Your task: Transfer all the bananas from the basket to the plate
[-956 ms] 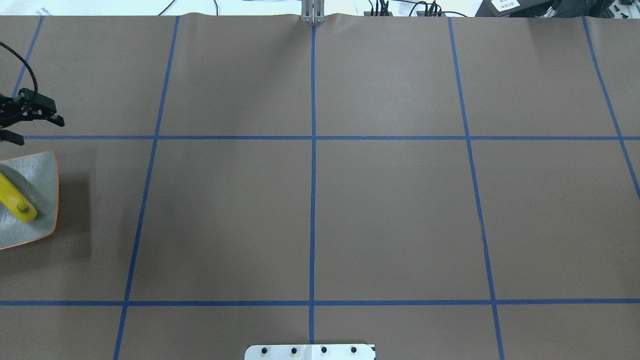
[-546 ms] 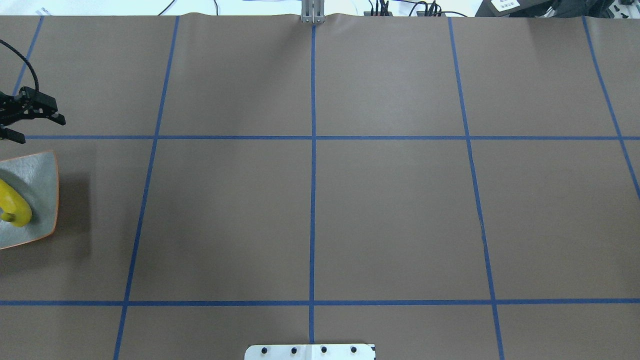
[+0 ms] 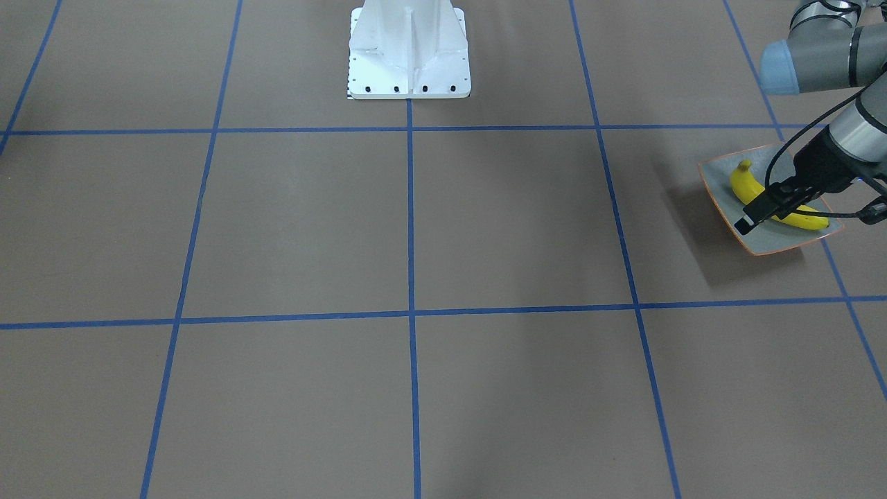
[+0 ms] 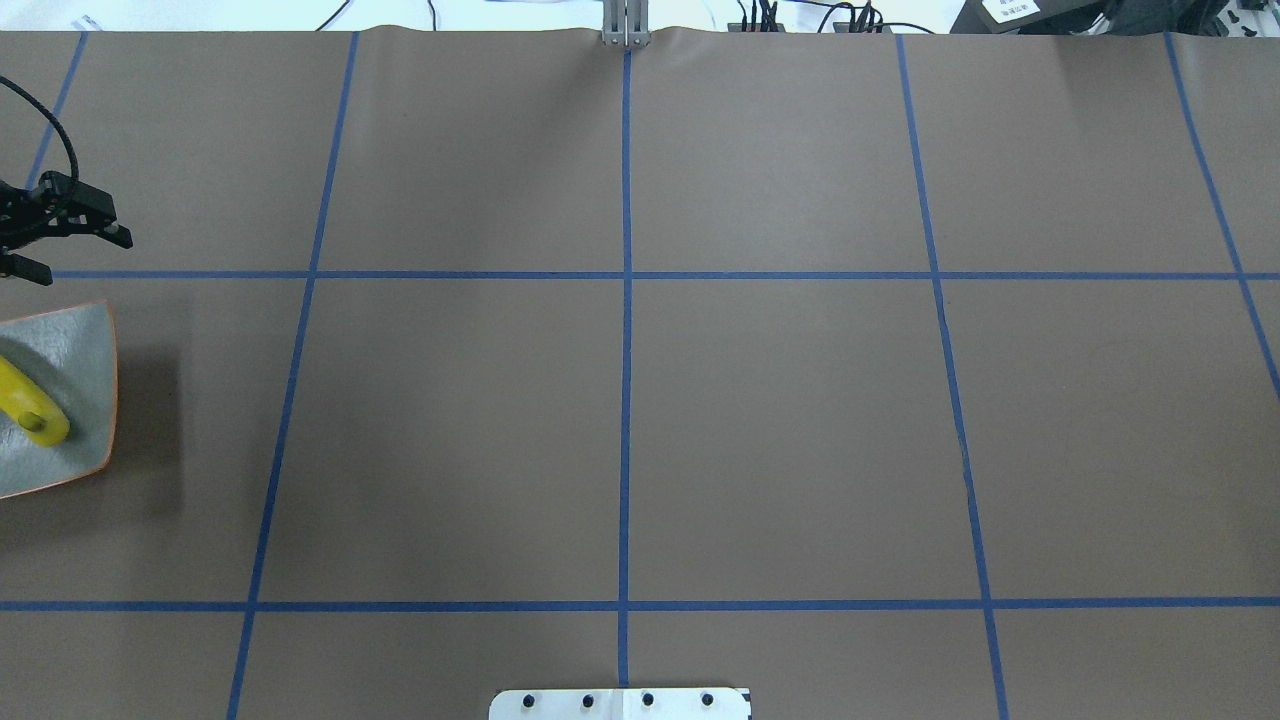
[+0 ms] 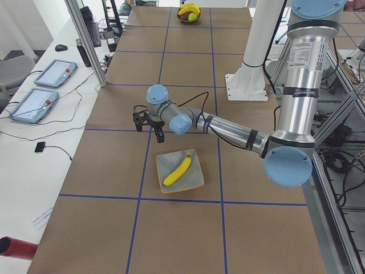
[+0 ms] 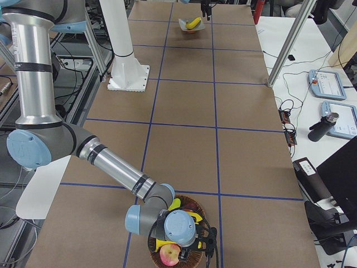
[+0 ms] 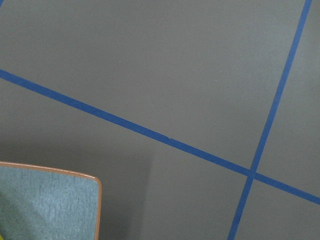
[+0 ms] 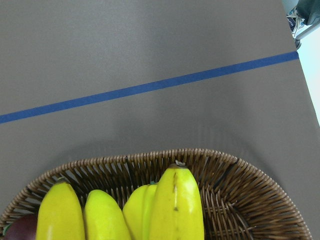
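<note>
One banana [image 5: 178, 171] lies on the plate [image 5: 195, 181] at the desk's [image 4: 780, 430] left end; the left hand [image 4: 88, 260] hovers near, fingers spread, empty; other bananas [image 8: 175, 205] fill the basket [image 8: 240, 192] under the right hand [image 6: 207, 248], also open.

Overhead view: banana [image 4: 25, 405] on plate [image 4: 88, 345] has rocked. 1 s ago its end lay lower, nearer the plate's corner. 0.5 s ago it looked rolled up on its curve. Now it lies flatter again, end slightly further left. L gripper [image 4: 88, 257] has crept a touch away from plate.
</note>
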